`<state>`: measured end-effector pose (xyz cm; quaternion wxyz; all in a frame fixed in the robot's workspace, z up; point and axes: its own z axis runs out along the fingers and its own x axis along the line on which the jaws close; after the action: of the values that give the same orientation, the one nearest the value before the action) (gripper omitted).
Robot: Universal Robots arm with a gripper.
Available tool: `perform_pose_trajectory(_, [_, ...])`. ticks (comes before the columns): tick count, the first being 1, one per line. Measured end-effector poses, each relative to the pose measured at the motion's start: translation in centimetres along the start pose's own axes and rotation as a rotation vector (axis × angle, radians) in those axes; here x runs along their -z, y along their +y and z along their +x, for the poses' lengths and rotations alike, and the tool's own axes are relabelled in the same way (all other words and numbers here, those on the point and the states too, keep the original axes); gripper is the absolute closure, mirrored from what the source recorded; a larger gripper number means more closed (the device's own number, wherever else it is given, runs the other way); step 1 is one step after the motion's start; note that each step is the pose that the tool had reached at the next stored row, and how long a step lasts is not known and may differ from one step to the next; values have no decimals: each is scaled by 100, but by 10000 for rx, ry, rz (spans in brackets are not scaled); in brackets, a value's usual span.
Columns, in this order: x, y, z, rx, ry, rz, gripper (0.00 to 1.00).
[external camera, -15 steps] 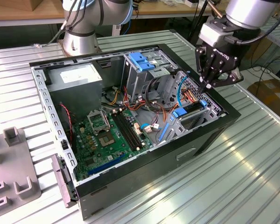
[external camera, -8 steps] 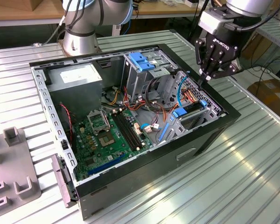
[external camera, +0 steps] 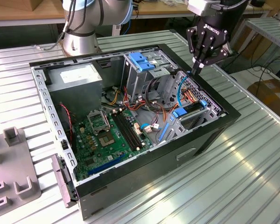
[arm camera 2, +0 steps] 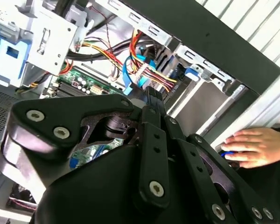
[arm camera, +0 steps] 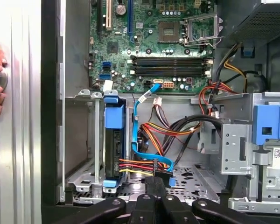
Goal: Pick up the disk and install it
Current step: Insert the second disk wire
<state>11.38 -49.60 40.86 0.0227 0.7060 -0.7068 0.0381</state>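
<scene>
Light: I see bright, even overhead light | Glare: ribbed metal table (external camera: 252, 177) shines white toward its near right corner | Shadow: gripper (arm camera 2: 149, 95) dark, blurred up close | Focus: motherboard (arm camera: 168, 46) sharp

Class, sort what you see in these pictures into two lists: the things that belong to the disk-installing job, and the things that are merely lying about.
Belonging to the job:
- the disk, standing in its bay
- the gripper, empty, above the case's edge
- the drive bay

Merely lying about:
- the motherboard
- the power supply
- the grey metal cage with its light-blue latch
- a person's hand resting on the table
</scene>
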Motion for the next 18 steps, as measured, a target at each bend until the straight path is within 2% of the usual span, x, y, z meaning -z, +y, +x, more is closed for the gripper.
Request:
perform_pose_trajectory(1, [4, 0, -39, 3, 166, 0, 90])
perform_pose_trajectory(2, [9, 0, -90, 5, 252, 1, 90])
perform_pose_trajectory(4, [18, 0, -200, 6, 317, 1, 90])
perform_pose_trajectory(6, [24, 0, -267, 7, 356, 1, 89])
perform_pose_trajectory(7, [26, 0, -292, 8, 404, 1, 89])
perform_pose_trajectory(8, [28, 0, -316, 11, 495, 2, 89])
perform_pose_trajectory(9, [31, 0, -350, 15, 717, 1, 83])
perform_pose_trajectory(10, [25, 0, -376, 20, 892, 2, 71])
perform_pose_trajectory(11, [10, 1, -392, 21, 984, 2, 64])
perform_pose_trajectory(12, [-28, 1, -410, 21, 998, 2, 58])
perform_pose_trajectory(13, [-64, 2, -429, 22, 1004, 2, 58])
perform_pose_trajectory(14, [-104, 3, -443, 22, 1042, 2, 58])
perform_pose_trajectory(17, [-150, 4, -447, 26, 1215, 3, 58])
perform_pose_trajectory(18, [-164, 4, -448, 27, 1245, 3, 58])
